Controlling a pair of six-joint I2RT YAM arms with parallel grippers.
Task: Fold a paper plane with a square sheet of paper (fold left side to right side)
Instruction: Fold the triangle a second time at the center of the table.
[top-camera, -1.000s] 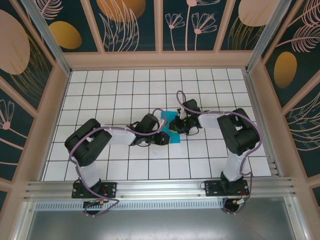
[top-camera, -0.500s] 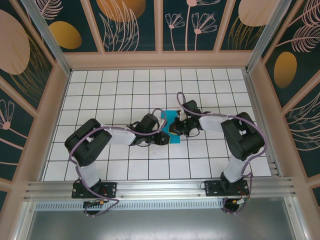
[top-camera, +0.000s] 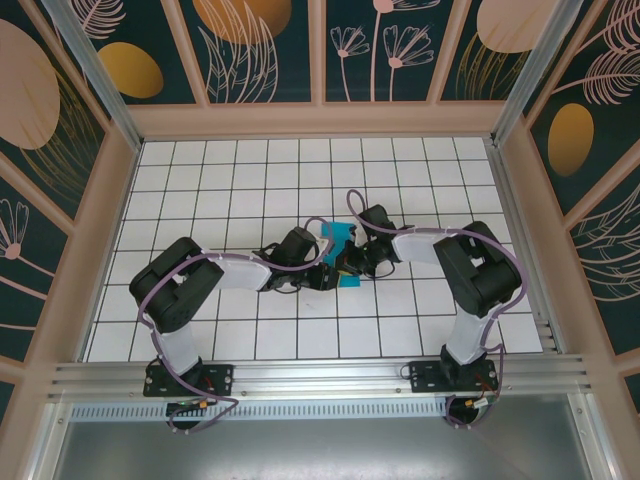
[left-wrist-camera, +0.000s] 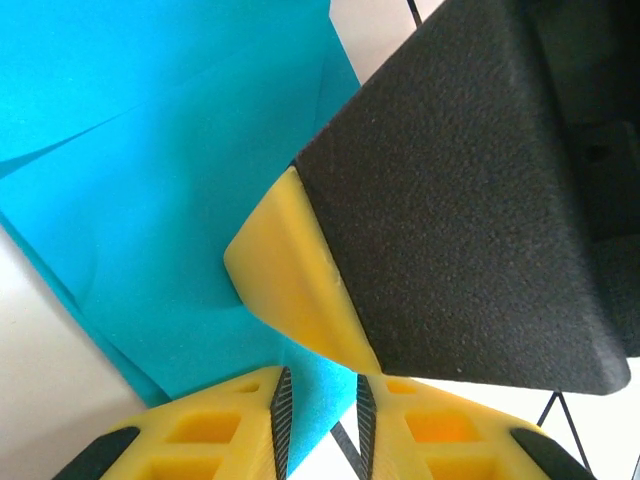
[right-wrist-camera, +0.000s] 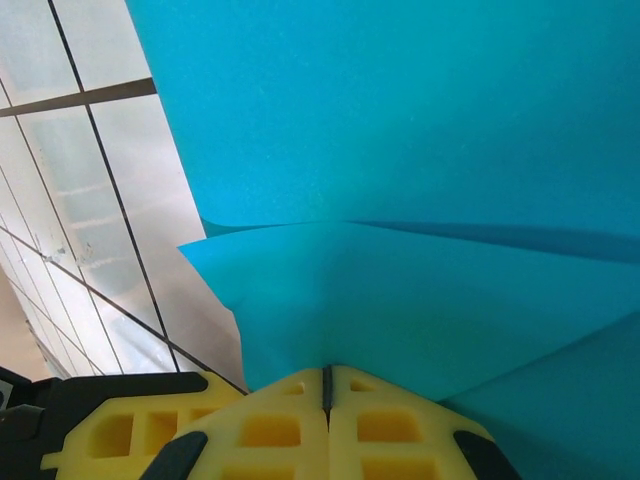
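The left arm (top-camera: 215, 275) is reaching from its base at the near left, elbow folded up and forearm lying low across the white tiled table (top-camera: 200, 190) toward the middle. The right arm (top-camera: 470, 270) is bending over its own base and stretching its forearm leftward, so the two wrists are sitting nose to nose over the square sheet of paper (top-camera: 338, 236). The sheet is lying near the table's centre: thin, matte cyan-blue paper, creased, with flaps overlapping along straight diagonal edges. The right gripper (right-wrist-camera: 325, 385) is clenching a raised flap of it — its yellow, waffle-ribbed fingers are pressing flat together and the paper is rising out of their seam. The left gripper (left-wrist-camera: 320, 405) is hanging over an edge of the sheet with its jaws a narrow slit apart, grasping nothing — blue paper and a dark grid line (left-wrist-camera: 345, 445) are showing through the gap. Just ahead of it, one of the right gripper's fingers (left-wrist-camera: 290, 275), grainy black with a smooth yellow tip, is resting against the paper.
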